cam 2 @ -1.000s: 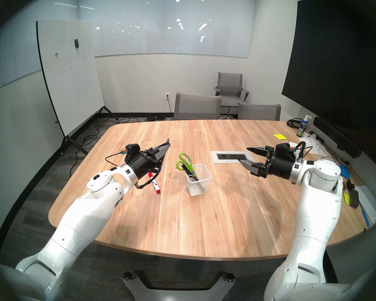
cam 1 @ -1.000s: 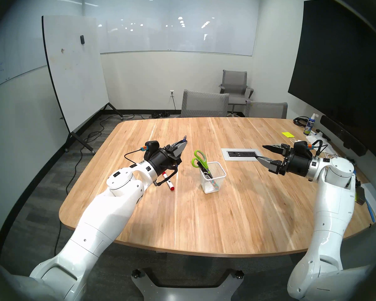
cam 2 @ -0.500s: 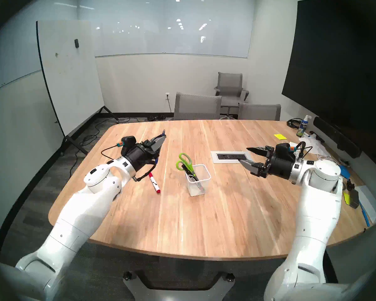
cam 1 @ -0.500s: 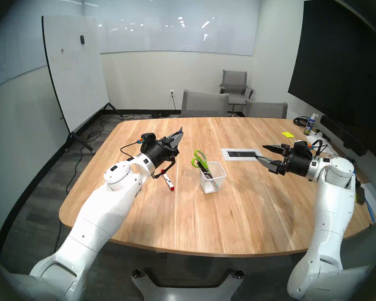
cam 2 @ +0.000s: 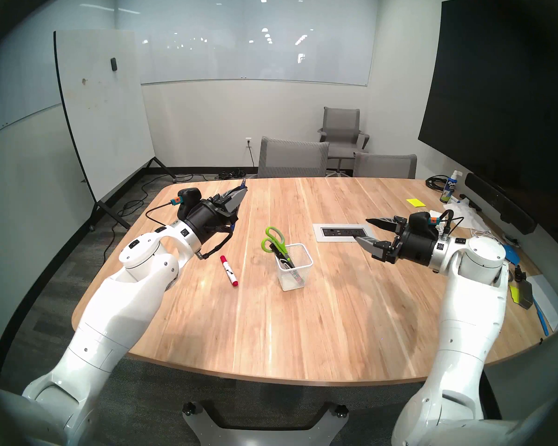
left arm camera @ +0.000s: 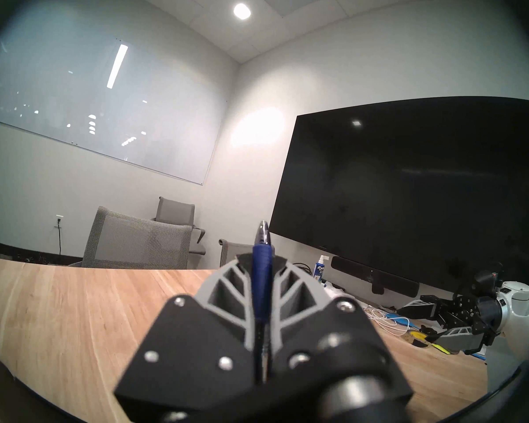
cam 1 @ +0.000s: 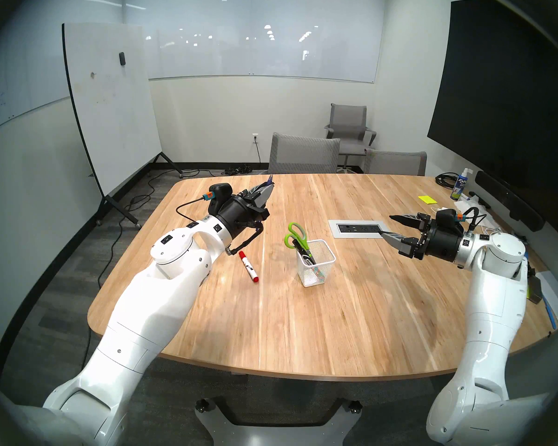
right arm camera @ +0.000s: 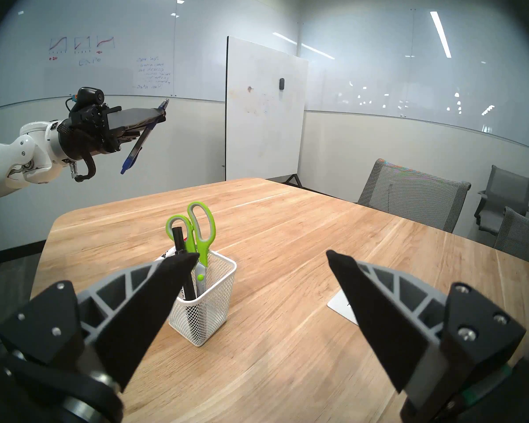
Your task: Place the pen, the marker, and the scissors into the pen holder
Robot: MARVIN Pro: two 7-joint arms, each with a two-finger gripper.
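My left gripper point(cam 1: 267, 191) is shut on the slim blue pen point(left arm camera: 261, 276) and holds it in the air above the table's left side. The pen point(right arm camera: 139, 140) hangs slanted, its lower end pointing down. The white mesh pen holder point(cam 1: 323, 268) stands mid-table, to the right of that gripper. The green-handled scissors point(cam 1: 295, 234) stand in it, handles up, beside a black marker point(right arm camera: 180, 245). A white marker with red ends point(cam 1: 248, 266) lies flat on the table, left of the holder. My right gripper point(cam 1: 388, 226) hovers open and empty to the holder's right.
A recessed power outlet panel point(cam 1: 356, 228) sits behind the holder. A spray bottle point(cam 1: 459, 188), a yellow sticky note point(cam 1: 427, 199), cables and papers crowd the table's right edge. Grey chairs point(cam 1: 303, 154) stand at the far side.
My left arm has lifted the pen straight up, uncovering the whole red-ended marker. The right arm has not moved.
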